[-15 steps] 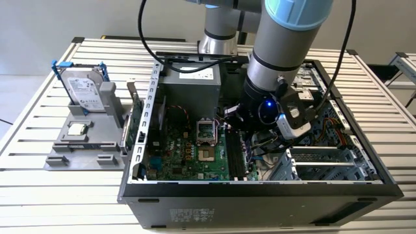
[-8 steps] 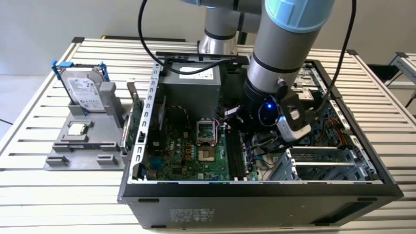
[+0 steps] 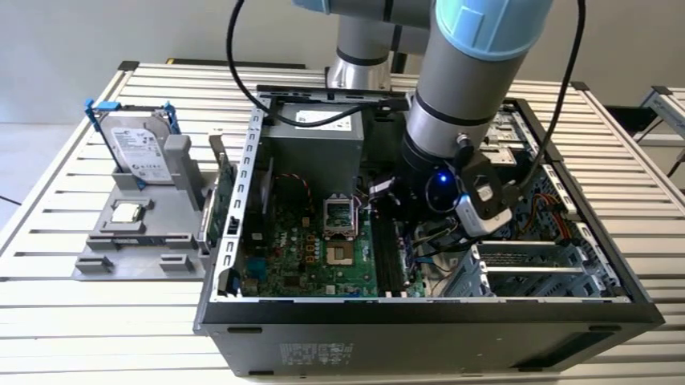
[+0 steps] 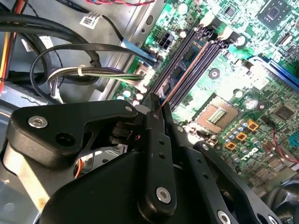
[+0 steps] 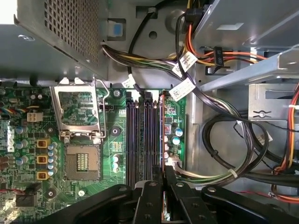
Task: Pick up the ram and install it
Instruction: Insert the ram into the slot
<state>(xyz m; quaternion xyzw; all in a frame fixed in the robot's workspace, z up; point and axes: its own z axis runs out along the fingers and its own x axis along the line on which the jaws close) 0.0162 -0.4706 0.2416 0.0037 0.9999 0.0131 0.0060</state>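
Gripper (image 5: 163, 179): black fingers (image 4: 154, 140) closest to both wrist cameras, pinched on the ram, seen edge-on as a thin strip.
Ram (image 5: 162, 135): held upright on its long edge, lined up along the outermost memory slot, the one nearest the cable side of the board; lower edge at or in the slot, full seating not possible to judge.
Memory slots (image 5: 140, 135): dark parallel channels beside the ram, standing bare.
Motherboard (image 5: 117, 140): green, flat on the floor of the open computer case (image 3: 428, 309).
Processor socket (image 5: 81, 161): open, metal frame flipped up, no chip inside.
Arm (image 3: 460, 104): reaching down into the case in the exterior view.
Stand (image 3: 139, 241): grey, on the table at the exterior view's left, carrying a hard drive (image 3: 141, 152) and a small square chip (image 3: 127, 212).
Progress: pickup done, ram carried to its slot; pressing home and letting go apparently left.
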